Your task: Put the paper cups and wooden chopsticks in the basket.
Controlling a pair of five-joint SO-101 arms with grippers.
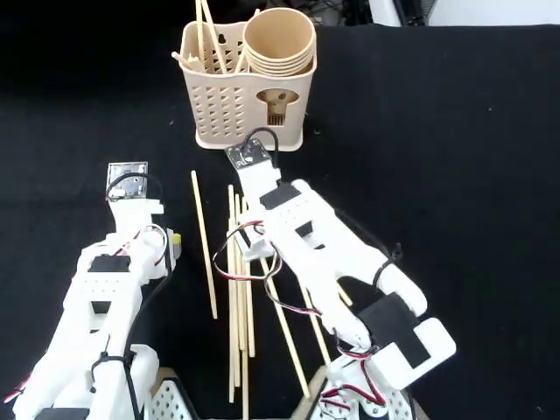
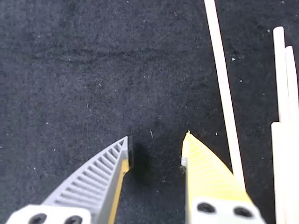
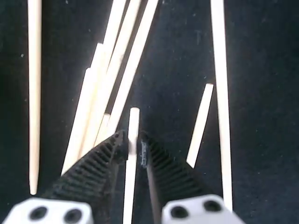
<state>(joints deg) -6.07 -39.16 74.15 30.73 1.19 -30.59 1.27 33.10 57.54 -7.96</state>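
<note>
You have open black cloth (image 1: pixel 472 157) on the right. Your left gripper (image 2: pixel 156 140): moderately open, empty. Your right gripper (image 3: pixel 132 141) pinches one chopstick (image 3: pixel 134 116) among the loose chopsticks (image 1: pixel 236 332). Paper cups (image 1: pixel 278 39) sit in the far basket (image 1: pixel 227 109).

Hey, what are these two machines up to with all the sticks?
Two robot arms are tidying. The cups are already stacked in the basket beside a few chopsticks. More lie loose on the table. The right arm has its jaws shut on one chopstick; the left arm has jaws open over bare cloth.
</note>
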